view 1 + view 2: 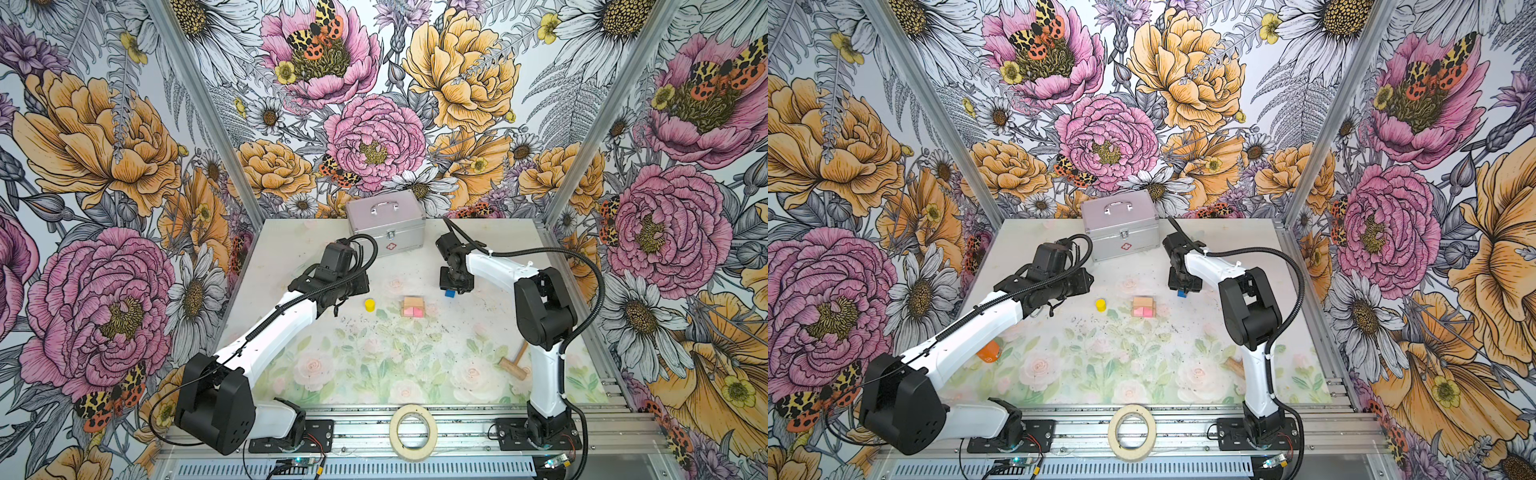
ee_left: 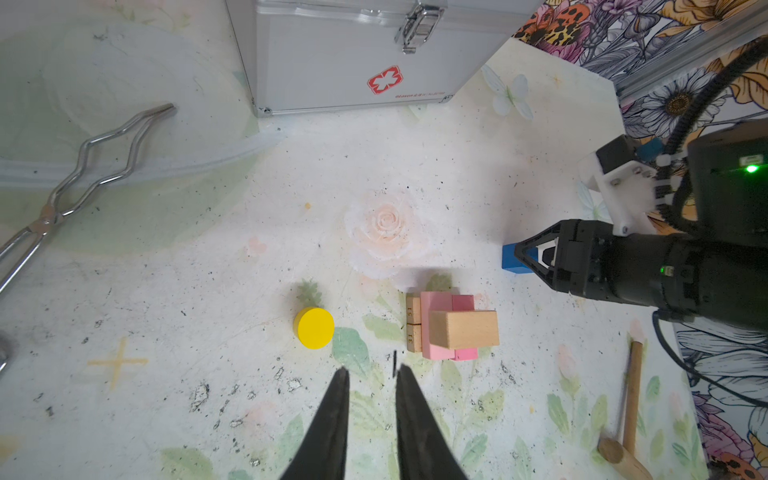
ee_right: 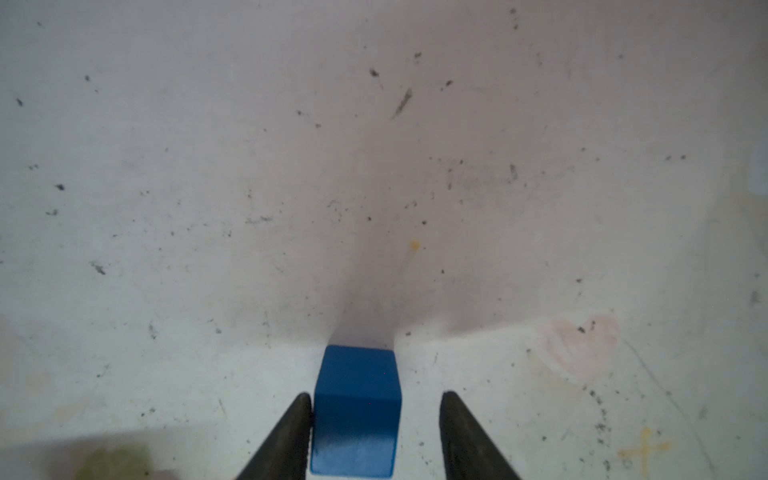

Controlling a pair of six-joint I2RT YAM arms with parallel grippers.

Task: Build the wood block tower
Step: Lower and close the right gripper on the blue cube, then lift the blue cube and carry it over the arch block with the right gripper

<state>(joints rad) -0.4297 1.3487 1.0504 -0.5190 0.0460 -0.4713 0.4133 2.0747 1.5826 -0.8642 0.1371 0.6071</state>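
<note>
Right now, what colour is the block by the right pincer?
Blue block, clearest in the right wrist view.

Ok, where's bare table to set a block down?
Widest bare patch: front centre, between block stack and tape roll. Also bare between silver case and that stack. Crowded at blue block: right gripper there, jaws astride it.

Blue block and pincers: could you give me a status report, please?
Left pincer empty, slightly open. Right pincer open, straddling blue block, not clamped. Stack three layers; yellow cylinder loose. Nothing between block and stack.
</note>
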